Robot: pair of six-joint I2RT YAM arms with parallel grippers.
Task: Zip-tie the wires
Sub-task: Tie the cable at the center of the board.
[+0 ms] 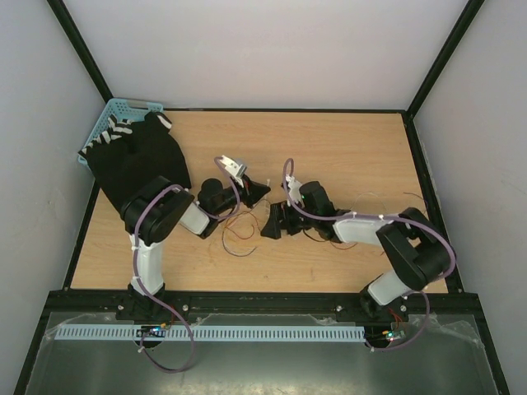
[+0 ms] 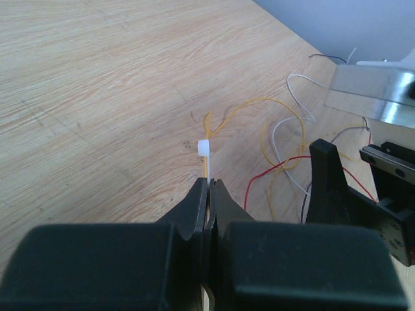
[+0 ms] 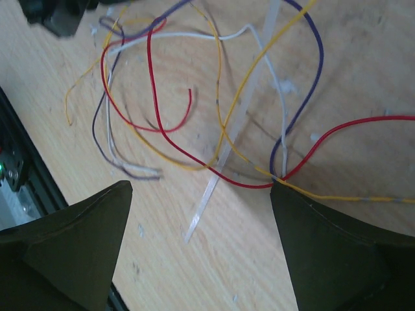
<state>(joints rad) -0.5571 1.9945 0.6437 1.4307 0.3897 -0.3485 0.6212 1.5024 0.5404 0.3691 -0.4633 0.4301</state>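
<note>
The wires (image 1: 239, 234) are thin red, yellow, white and purple strands in a loose tangle mid-table, between the two arms. My left gripper (image 1: 263, 191) (image 2: 209, 181) is shut on a zip tie (image 2: 203, 147), whose small white head sticks out just past the fingertips; a yellow strand runs along it. Beyond it the wires (image 2: 285, 142) curl on the wood. My right gripper (image 1: 268, 224) (image 3: 201, 188) hangs open over the wires (image 3: 151, 78), its right fingertip touching where red, yellow and purple cross. A translucent zip-tie strap (image 3: 224, 149) lies between its fingers, loose end free.
A blue basket (image 1: 115, 115) stands at the back left, partly under a black cloth (image 1: 136, 160). A shiny metal bracket (image 1: 232, 167) (image 2: 369, 94) is part of my right gripper. Black frame rails border the wooden table (image 1: 346, 148).
</note>
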